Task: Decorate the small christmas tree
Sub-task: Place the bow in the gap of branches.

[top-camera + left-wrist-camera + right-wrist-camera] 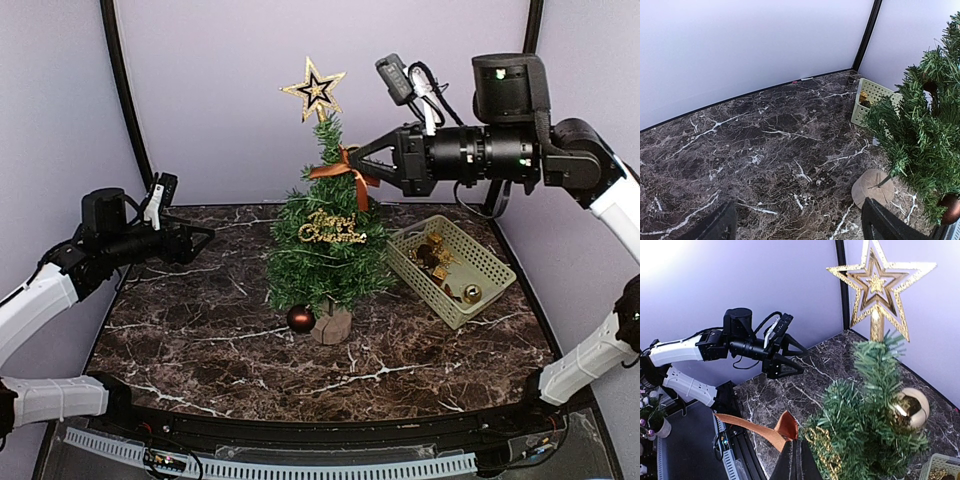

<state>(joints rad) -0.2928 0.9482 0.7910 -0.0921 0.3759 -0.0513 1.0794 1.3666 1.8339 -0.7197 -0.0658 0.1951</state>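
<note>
The small christmas tree stands mid-table on its wooden stump base, with a gold star on top, a gold "Merry Christmas" sign and a dark red bauble low on its left. My right gripper is shut on an orange ribbon bow and holds it against the upper branches; the bow shows in the right wrist view, with a gold bauble on the tree. My left gripper is open and empty, left of the tree, above the table.
A pale green basket with several gold ornaments stands right of the tree; it also shows in the left wrist view. The dark marble tabletop is walled by purple panels. The stump base lies well to the right of the left gripper and below it.
</note>
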